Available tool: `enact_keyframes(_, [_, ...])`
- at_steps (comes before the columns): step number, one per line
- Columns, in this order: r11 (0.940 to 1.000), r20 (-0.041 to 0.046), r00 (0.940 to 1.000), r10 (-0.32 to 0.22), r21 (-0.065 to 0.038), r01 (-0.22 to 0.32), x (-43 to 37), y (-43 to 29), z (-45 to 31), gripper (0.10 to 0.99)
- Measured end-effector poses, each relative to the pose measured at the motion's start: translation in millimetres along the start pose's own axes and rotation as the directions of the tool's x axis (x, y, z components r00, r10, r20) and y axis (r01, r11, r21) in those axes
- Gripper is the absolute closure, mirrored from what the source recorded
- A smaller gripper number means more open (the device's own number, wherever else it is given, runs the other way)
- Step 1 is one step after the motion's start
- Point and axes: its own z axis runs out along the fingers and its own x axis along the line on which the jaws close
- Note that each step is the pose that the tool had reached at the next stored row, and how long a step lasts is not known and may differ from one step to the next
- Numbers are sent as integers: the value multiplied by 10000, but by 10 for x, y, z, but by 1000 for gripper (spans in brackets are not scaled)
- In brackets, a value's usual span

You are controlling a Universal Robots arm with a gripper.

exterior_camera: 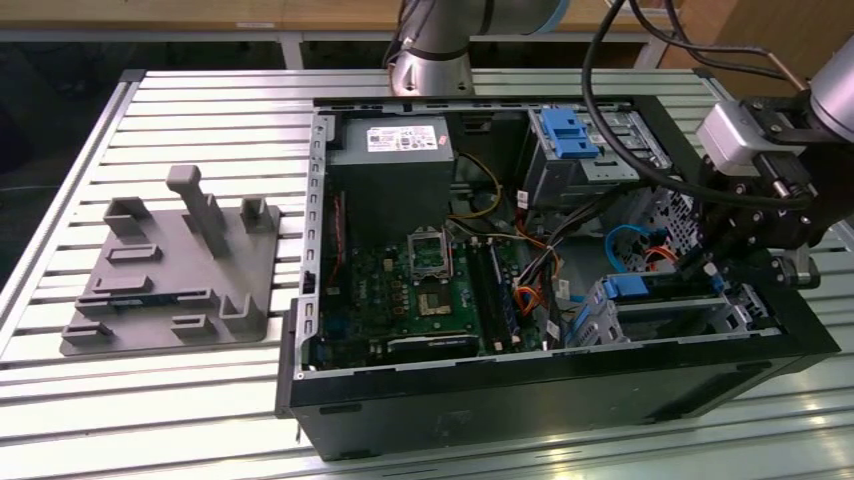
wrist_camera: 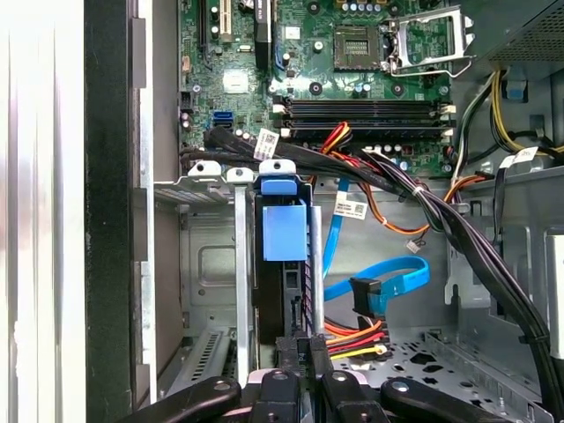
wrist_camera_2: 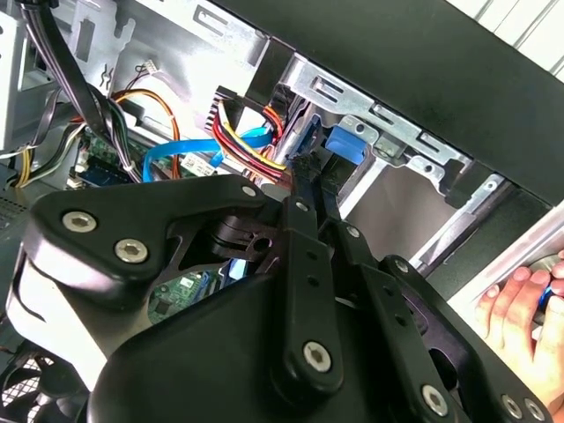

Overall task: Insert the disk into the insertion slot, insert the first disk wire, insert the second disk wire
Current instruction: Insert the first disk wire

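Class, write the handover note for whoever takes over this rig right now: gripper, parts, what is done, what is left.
Gripper: jaws closed, apparently on the plug of the red-and-yellow wire.
Disk: standing in the insertion slot.
Blue wire: lying loose beside the slot.
Done: disk in.
Left: neither wire visibly plugged in.
Note: a person's hand is close to the case.

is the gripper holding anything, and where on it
The gripper seems shut on the red-and-yellow wire, jaws pinching its black plug beside the disk.
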Motion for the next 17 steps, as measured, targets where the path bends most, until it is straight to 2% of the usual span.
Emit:
enact_keyframes(13, [10000, 0, 10000, 0, 0, 0, 16, -2, 36, 925])
enact_keyframes(15, [10000, -1, 10000, 1, 0, -1, 18, -2, 36, 914])
enact_keyframes(16, [10000, 1, 10000, 0, 0, 0, 18, -2, 35, 855])
enact_keyframes(17, [10000, -2, 10000, 1, 0, -1, 18, -2, 28, 855])
